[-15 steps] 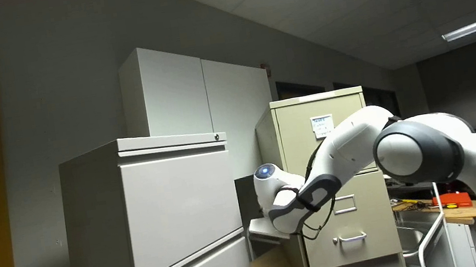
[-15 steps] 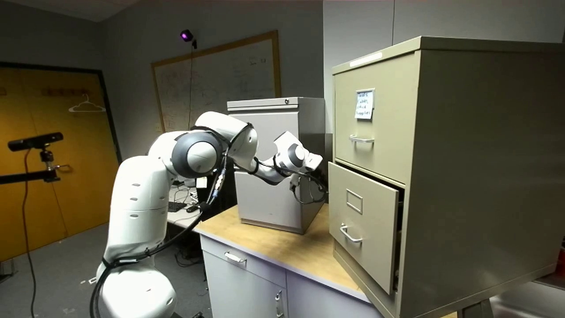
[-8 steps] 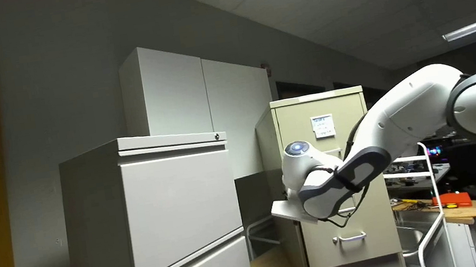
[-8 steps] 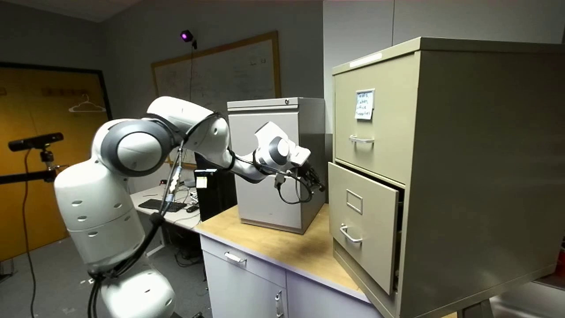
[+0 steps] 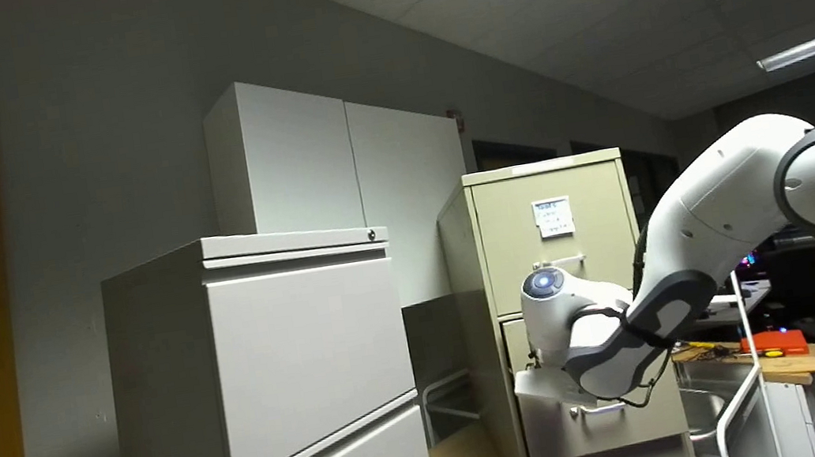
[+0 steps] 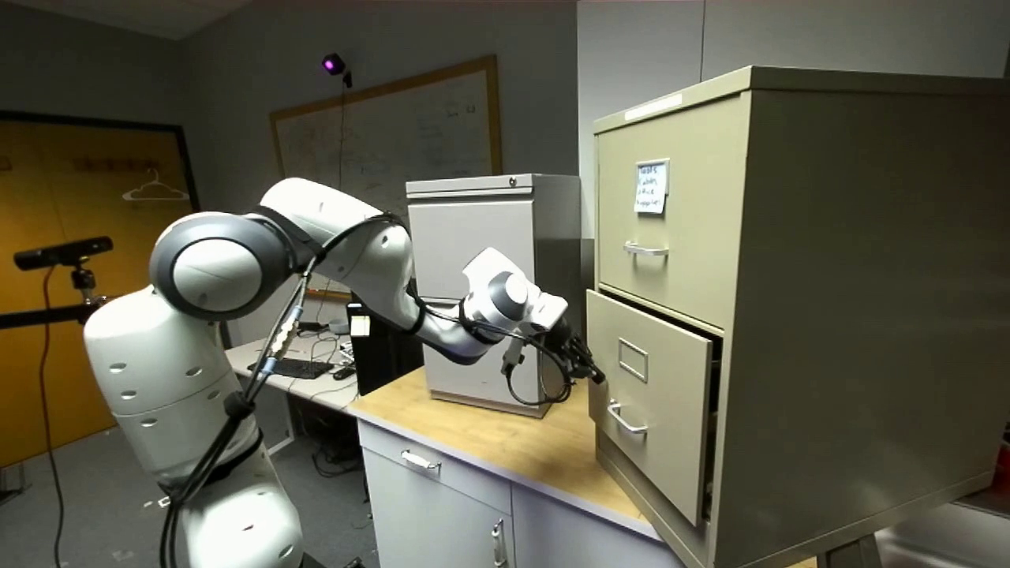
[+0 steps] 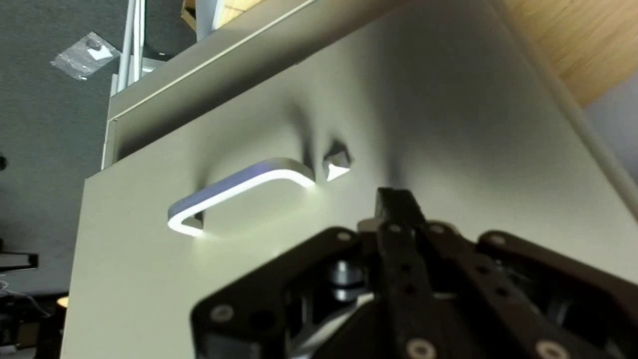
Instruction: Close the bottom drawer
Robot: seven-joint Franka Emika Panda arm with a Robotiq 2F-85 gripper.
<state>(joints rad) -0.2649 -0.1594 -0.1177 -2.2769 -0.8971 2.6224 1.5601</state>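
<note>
The bottom drawer is the lower handled drawer of the beige cabinet; its flat front [image 6: 671, 426] stands out from the cabinet, partly open, with a dark gap along its top and side. The front also shows in an exterior view [image 5: 564, 437], partly behind the arm, and fills much of the wrist view [image 7: 149, 279]. Its silver handle [image 7: 239, 192] and lock [image 7: 336, 163] are beside my fingertips. My gripper [image 6: 597, 377] is shut and empty, its tips close to the drawer front above the handle. I cannot tell whether they touch. The wrist view shows the fingertips [image 7: 397, 202] together.
The beige cabinet's top drawer [image 6: 690, 244] is shut. A pale grey cabinet [image 6: 473, 244] stands on the wooden counter [image 6: 473, 430] to the left, near the forearm. A white metal rail [image 5: 742, 393] stands beside the beige cabinet. A camera on a stand [image 6: 63, 252] is at the far left.
My arm has drawn back from beside the drawer's edge, then moved in front of the drawer face. The drawer has not visibly moved.
</note>
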